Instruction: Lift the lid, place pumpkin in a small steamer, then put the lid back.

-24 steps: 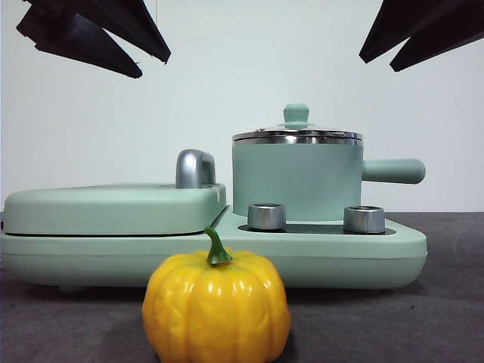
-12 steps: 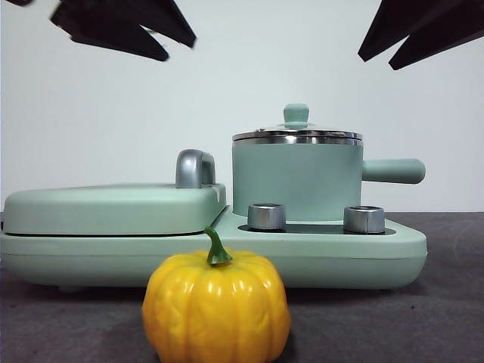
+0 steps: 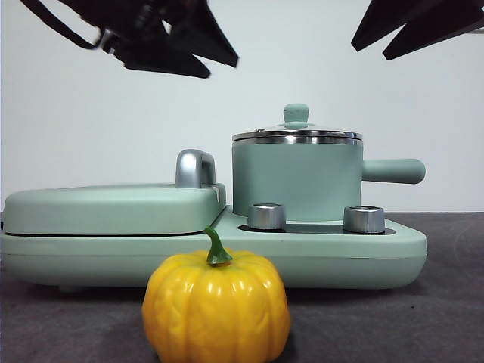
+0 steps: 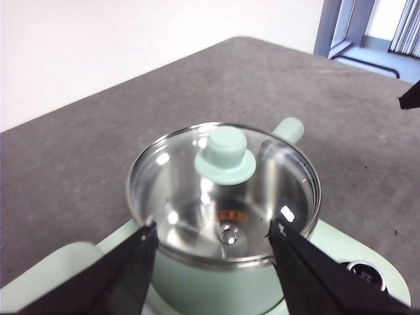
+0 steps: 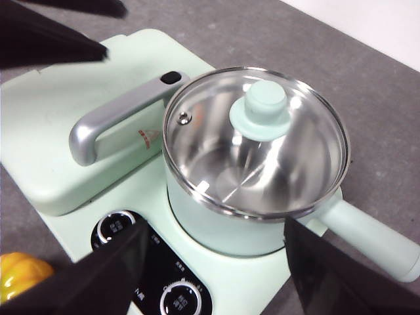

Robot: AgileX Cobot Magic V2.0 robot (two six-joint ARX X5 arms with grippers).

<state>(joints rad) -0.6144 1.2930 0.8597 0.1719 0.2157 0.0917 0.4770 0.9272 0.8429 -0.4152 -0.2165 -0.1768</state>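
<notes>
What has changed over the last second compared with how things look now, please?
The left gripper has swung in from the upper corner toward the pot, jaws open above the lid, holding nothing. The right gripper barely shifted. The lid remains on the pot and the pumpkin sits unmoved in front of the cooker.

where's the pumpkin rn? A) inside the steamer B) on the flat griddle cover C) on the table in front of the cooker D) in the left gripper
C: the pumpkin sits on the dark table in front of the cooker base, and the lid is on the small steamer.
</notes>
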